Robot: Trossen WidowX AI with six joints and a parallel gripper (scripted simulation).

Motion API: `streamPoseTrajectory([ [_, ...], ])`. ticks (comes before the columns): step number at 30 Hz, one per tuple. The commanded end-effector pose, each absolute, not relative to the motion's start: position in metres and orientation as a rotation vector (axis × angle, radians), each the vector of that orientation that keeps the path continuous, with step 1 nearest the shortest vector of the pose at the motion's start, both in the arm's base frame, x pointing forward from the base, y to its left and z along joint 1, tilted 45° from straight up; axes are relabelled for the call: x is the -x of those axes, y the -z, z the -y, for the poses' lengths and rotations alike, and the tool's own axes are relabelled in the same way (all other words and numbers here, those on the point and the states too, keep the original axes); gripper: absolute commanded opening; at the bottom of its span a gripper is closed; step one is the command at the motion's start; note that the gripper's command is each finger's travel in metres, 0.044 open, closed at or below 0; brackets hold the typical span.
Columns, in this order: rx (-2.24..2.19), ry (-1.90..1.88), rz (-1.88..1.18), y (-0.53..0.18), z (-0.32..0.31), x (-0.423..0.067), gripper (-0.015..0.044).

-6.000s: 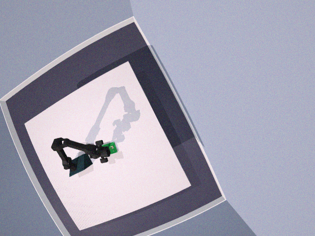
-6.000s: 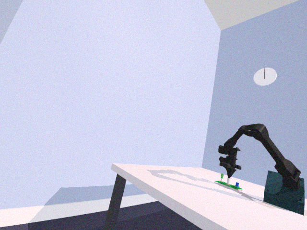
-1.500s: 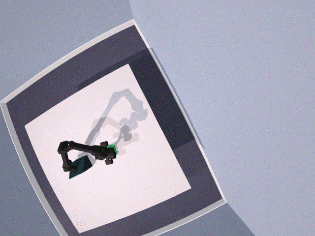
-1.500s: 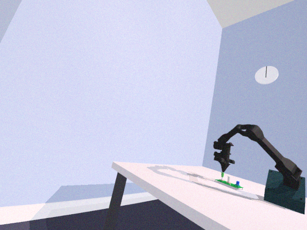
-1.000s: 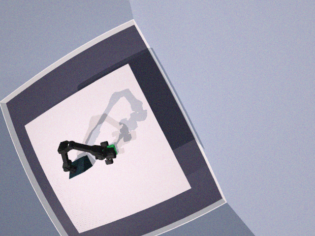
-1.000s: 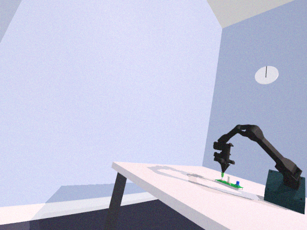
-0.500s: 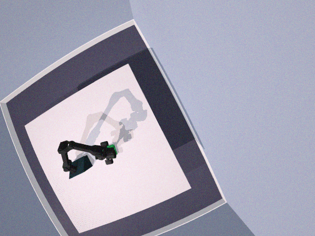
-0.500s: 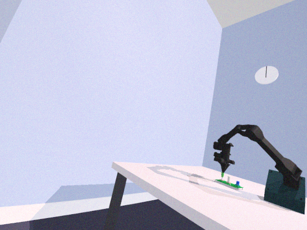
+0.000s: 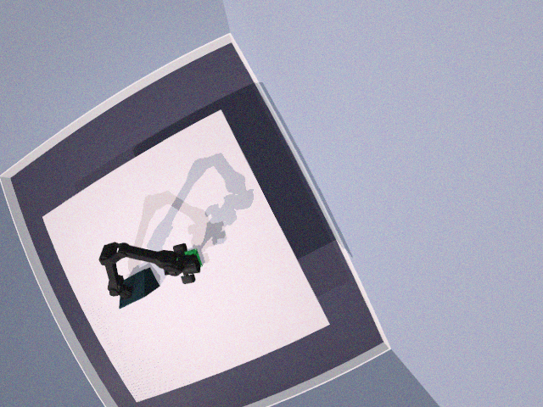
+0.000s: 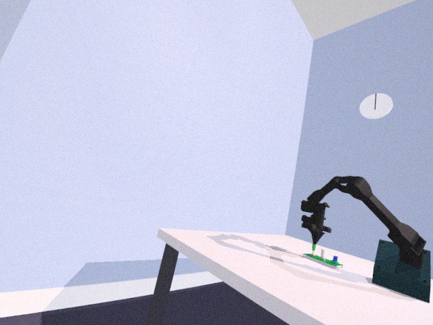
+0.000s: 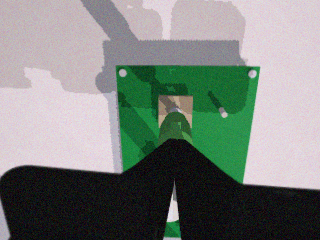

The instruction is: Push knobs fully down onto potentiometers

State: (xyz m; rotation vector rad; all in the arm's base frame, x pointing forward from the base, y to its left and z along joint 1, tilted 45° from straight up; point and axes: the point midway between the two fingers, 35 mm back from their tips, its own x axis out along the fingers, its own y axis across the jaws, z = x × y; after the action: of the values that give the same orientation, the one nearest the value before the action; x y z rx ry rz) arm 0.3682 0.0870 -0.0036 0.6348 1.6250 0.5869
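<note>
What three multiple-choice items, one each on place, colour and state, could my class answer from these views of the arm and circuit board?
1. Where is the gripper?
A. Directly above the green knob at the board's far end
B. Beside the arm's base
C. Off the table's edge

2. What colour is the circuit board?
A. Red
B. Green
C. Yellow

3. How do the jaws stand?
A. Wide open
C. Shut together, holding nothing
B. Clamped round the white knob

Answers:
1. A, since the exterior view shows the tip pointing straight down onto the green knob.
2. B, since the wrist view shows a green board with pale corner holes.
3. C, since the wrist view shows the two dark fingers meeting in a point with only a thin seam between them.
</note>
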Motion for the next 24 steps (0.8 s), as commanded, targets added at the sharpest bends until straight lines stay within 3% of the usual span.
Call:
streamPoseTrajectory([
  [1,-0.635,-0.591,-1.623,0.0050,-0.0904,-0.3688,0.0000],
  [24,-0.636,-0.591,-1.623,0.0113,-0.0967,-0.3678,0.0000],
])
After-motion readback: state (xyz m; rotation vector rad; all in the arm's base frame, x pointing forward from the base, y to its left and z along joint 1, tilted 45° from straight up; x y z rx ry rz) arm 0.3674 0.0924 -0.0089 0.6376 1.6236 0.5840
